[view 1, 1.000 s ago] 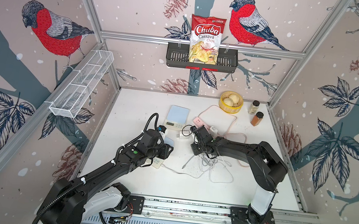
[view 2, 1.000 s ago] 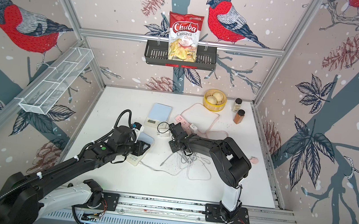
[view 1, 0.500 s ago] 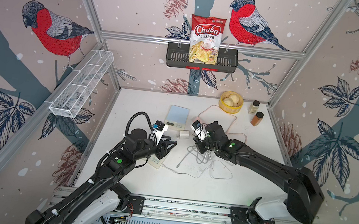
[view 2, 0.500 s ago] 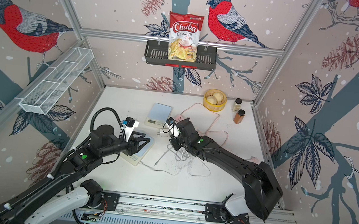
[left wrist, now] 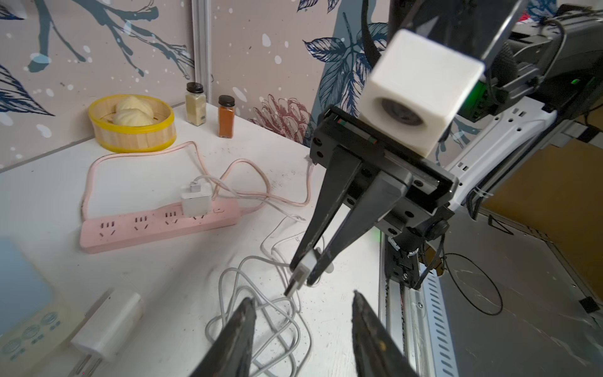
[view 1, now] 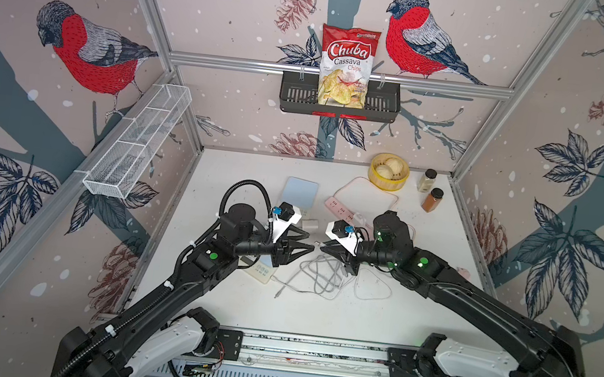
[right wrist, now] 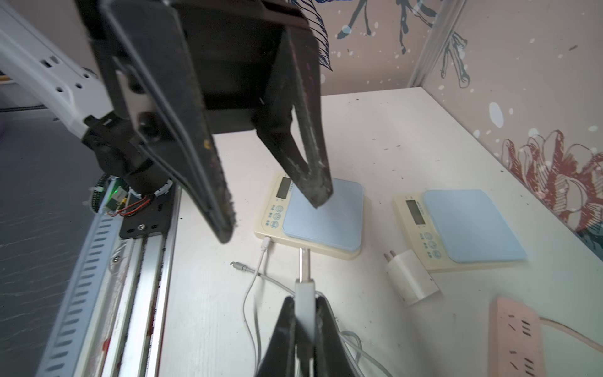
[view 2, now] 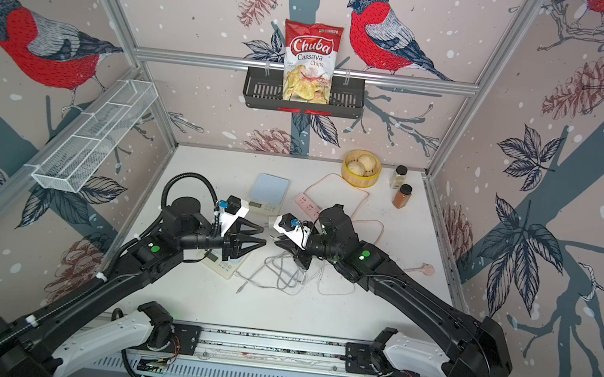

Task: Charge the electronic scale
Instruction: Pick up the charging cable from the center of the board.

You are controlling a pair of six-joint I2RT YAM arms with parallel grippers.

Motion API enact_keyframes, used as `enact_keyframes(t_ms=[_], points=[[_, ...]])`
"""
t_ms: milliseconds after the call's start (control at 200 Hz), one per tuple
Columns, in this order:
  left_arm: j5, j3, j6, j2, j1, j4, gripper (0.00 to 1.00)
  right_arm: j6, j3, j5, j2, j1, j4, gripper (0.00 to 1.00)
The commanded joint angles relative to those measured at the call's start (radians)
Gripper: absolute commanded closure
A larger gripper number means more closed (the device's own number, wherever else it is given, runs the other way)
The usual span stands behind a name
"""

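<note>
My arms have lifted off the table and swung tip to tip. The right gripper pinches the USB plug, aimed between the left gripper's spread fingers — a handover, I judge. The electronic scale lies below the fingers, a cable already in its side; the charger block sits loose nearby.

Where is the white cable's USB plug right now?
In the left wrist view, the USB plug is pinched in the right gripper, mid-table above the tangled white cable, its metal tip facing the open left gripper.
</note>
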Motion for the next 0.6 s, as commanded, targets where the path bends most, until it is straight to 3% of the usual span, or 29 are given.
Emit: enact_keyframes(t_ms=[0,180,345,485,595], points=[[0.132,0.006,0.003,0.031,0.006,0.13,0.58,-0.017,0.019,-0.115,-0.008,-0.005,-0.009,1.0],[0.19,0.005,-0.004,0.071,0.007,0.141,0.67,0.001,0.02,-0.173,-0.01,-0.02,-0.001,1.0],[0.202,-0.009,-0.023,0.082,0.007,0.16,0.88,0.006,0.013,-0.18,-0.009,-0.025,0.004,1.0],[0.205,-0.021,-0.049,0.083,0.008,0.187,1.0,0.009,0.005,-0.178,-0.007,-0.027,0.007,1.0],[0.188,-0.022,-0.063,0.086,0.007,0.185,1.0,0.016,-0.003,-0.167,-0.007,-0.031,0.019,1.0]])
